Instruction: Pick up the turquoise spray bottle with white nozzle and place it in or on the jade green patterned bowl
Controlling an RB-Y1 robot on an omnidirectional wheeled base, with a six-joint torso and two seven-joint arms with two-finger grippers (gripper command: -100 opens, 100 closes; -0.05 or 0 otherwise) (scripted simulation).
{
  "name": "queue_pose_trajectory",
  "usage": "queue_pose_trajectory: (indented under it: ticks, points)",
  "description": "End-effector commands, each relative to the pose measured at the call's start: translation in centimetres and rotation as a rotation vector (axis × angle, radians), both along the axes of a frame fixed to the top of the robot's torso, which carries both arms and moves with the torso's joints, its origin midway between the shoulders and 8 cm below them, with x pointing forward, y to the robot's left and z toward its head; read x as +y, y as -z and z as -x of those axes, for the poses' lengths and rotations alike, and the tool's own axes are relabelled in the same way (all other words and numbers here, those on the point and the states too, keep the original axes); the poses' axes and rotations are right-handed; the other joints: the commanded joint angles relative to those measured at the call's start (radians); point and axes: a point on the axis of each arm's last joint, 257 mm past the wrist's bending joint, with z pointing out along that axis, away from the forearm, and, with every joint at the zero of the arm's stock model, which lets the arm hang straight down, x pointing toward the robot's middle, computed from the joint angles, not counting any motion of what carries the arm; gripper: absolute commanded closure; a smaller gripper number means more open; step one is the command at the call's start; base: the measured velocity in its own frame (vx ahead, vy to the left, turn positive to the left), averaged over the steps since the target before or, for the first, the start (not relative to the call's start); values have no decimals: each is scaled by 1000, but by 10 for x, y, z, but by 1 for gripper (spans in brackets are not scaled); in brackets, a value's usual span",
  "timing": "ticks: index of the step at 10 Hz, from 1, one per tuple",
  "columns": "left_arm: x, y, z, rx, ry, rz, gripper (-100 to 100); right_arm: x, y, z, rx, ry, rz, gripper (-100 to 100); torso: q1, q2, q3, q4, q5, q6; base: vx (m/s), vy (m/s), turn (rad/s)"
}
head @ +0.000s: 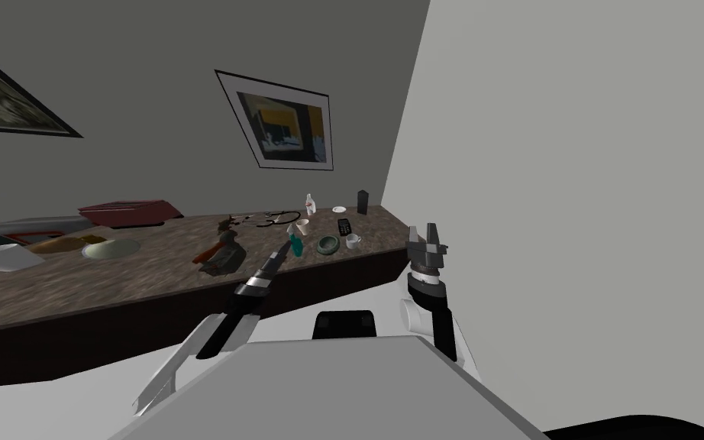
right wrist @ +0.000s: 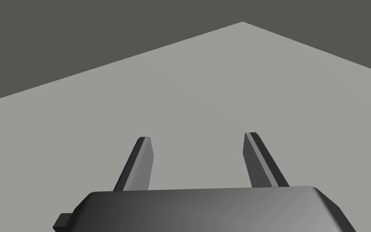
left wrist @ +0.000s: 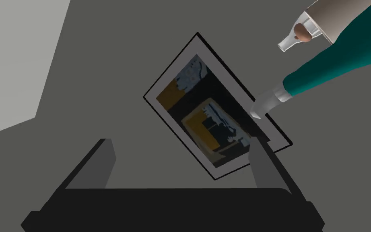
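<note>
Nearest, the left gripper (left wrist: pixel 180 145) is being held out over the front edge of a speckled brown, stone-like countertop (head: pixel 152 275). Its two thin grey blades are being spread wide, with nothing between them. The turquoise spray bottle (left wrist: pixel 333 60) is being seen just outside one blade, near it but apart. Its smooth teal body tapers to a pale, pointed nozzle. From the head camera the bottle is being shown upright on the countertop, close to the front edge.

The right gripper (head: pixel 427 231) is being held raised off the counter's end, beside a pale wall. Its blades are pointing upward, parted and empty.

Just beside the bottle, on the robot's right, the bowl (head: pixel 328 244) is being shown as a shallow, round, dull green dish. A small white mug (head: pixel 353 241) is being seen just beside the bowl on its other side. A dark keypad device (head: pixel 344 226) is lying behind the bowl, and a small white cup (head: pixel 302 225) behind the bottle.

A dark grey and red heap (head: pixel 221 256) and a pale round plate (head: pixel 110 248) are lying further to the left. Towards the back are a looped black cord (head: pixel 274 219), a little white bottle (head: pixel 310 203), a white saucer (head: pixel 339 209), a dark upright box (head: pixel 362 202) and a flat red case (head: pixel 130 212). A framed picture (head: pixel 285 122) is being displayed on the grey wall beyond.
</note>
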Motion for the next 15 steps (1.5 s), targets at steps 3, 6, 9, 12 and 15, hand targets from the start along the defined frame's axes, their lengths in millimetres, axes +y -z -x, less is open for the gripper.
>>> queue_pose_trajectory:
  ticks: [3,6,9,12,15]
  points:
    - [36,46,-6,123,-65,-159,-100,0,0,0,0,0,0,0,0,-2,-1,0,0,0,-4,-86,-32]
    - [61,68,-7,184,-105,-254,-100,0,0,0,0,0,0,0,0,-4,-2,-1,0,0,26,-80,3]
    - [92,88,-8,245,-153,-359,-100,0,0,0,0,0,0,0,0,-6,-3,-1,0,0,53,-75,13]
    - [128,104,-7,306,-208,-471,-100,0,0,0,0,0,0,0,0,-8,-5,-2,0,0,81,-82,25]
    - [185,122,-2,391,-297,-626,-100,0,0,0,0,0,0,0,-4,-10,-6,-2,-1,0,122,-147,44]
